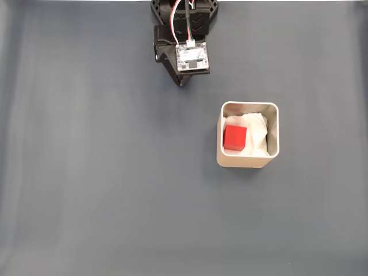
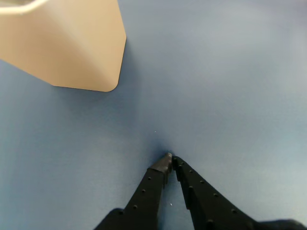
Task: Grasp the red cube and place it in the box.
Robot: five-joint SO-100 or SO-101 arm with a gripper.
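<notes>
The red cube (image 1: 234, 138) lies inside the beige box (image 1: 248, 161) in the fixed view, on the left side of its white paper lining. The arm is folded back at the top of that view, and its gripper (image 1: 183, 82) points down at the mat, well up and left of the box. In the wrist view the black gripper (image 2: 170, 158) is shut with its tips together and nothing between them, low over the blue-grey mat. The box's outer wall (image 2: 72, 43) shows at the upper left there; the cube is hidden.
A plain dark grey mat (image 1: 103, 184) covers the whole table. The arm's wrist with its white circuit board (image 1: 191, 56) and cables sits at the top centre edge.
</notes>
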